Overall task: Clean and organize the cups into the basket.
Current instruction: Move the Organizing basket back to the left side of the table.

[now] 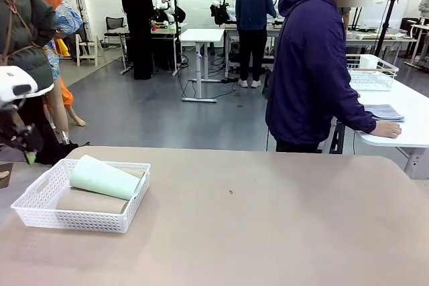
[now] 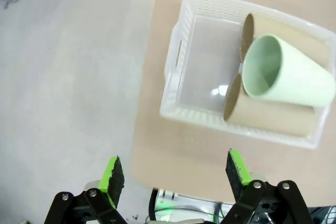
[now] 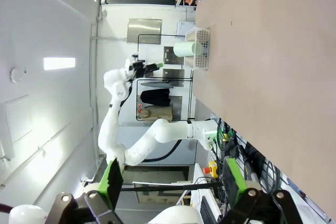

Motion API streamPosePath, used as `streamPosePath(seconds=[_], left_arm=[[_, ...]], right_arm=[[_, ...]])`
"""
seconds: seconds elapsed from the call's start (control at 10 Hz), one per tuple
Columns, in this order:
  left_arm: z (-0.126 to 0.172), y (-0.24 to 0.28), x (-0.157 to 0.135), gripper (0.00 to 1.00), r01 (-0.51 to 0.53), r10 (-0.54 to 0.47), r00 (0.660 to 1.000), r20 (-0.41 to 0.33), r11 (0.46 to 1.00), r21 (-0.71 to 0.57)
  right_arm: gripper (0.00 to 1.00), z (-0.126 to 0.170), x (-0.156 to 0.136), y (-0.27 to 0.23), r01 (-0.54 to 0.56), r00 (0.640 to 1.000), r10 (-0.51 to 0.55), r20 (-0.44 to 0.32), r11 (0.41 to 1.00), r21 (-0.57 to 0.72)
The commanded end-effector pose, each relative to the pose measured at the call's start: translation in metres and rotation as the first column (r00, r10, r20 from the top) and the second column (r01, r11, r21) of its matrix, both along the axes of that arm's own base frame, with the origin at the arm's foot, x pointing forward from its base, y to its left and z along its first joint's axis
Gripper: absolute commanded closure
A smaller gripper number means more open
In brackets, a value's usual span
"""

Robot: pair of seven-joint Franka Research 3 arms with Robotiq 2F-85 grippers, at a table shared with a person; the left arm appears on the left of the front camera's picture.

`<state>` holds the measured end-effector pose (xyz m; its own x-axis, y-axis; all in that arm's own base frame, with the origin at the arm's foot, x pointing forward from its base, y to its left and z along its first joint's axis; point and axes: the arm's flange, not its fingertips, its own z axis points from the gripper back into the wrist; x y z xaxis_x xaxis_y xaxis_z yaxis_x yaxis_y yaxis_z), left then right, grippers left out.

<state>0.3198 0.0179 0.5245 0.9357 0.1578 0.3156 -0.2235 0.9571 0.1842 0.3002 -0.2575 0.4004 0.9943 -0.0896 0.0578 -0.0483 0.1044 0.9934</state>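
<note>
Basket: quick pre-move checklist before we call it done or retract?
1. All three cups in the basket: ok.
2. Mint cup settled: not ok, it lies on top of the two tan cups, above the rim.
3. Left gripper fingers open, holding nothing: ok.
4. Right gripper open, holding nothing: ok.
5. Cups clean: cannot tell.
6. Person's hand off our table: ok.

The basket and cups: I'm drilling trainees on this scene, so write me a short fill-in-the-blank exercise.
1. The number of cups lying in the basket is ____.
2. The mint green cup rests on top of the two ____ cups.
3. The left tool hangs with its fingers ____, holding nothing.
4. In the front view the basket sits at the table's ____ side.

Missing words: three; tan-brown; open; left
</note>
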Motion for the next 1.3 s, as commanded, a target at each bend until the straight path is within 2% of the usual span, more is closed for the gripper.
streamPosePath(seconds=[0.0, 0.2, 0.3, 0.4, 1.0, 1.1, 1.2], left_arm=[[-0.039, -0.020, -0.095, 0.00, -0.021, 0.018, 0.999, 0.045, 0.997, 0.073], [-0.037, -0.020, -0.105, 0.00, -0.018, 0.016, 0.999, 0.032, 0.998, 0.056], [-0.041, -0.021, -0.102, 0.00, -0.020, 0.019, 0.999, 0.028, 0.998, 0.060], [0.046, -0.027, -0.065, 0.00, -0.014, 0.012, 0.999, 0.035, 0.997, 0.069], [0.045, -0.028, -0.068, 0.00, -0.008, 0.006, 1.000, 0.025, 0.998, 0.066], [0.046, 0.015, -0.057, 0.00, 0.091, -0.093, 0.996, -0.007, 0.983, -0.160], [0.045, 0.059, -0.052, 0.00, 0.135, -0.138, 0.990, 0.019, 0.919, -0.370]], right_arm=[[0.00, 0.000, -0.005, 0.003, -0.002, 1.000, 0.002, 0.006, 1.000, -0.001], [0.00, 0.000, -0.005, 0.003, -0.002, 1.000, 0.002, 0.006, 1.000, -0.001], [0.00, 0.000, -0.005, 0.003, -0.002, 1.000, 0.002, 0.006, 1.000, -0.001], [0.00, 0.000, -0.005, 0.003, -0.002, 1.000, 0.002, 0.006, 1.000, -0.001], [0.00, 0.000, -0.005, 0.003, -0.002, 1.000, 0.002, 0.006, 1.000, -0.001], [0.00, 0.000, -0.005, 0.003, -0.002, 1.000, 0.002, 0.006, 1.000, -0.001], [0.00, 0.000, -0.005, 0.003, -0.002, 1.000, 0.002, 0.006, 1.000, -0.001]])
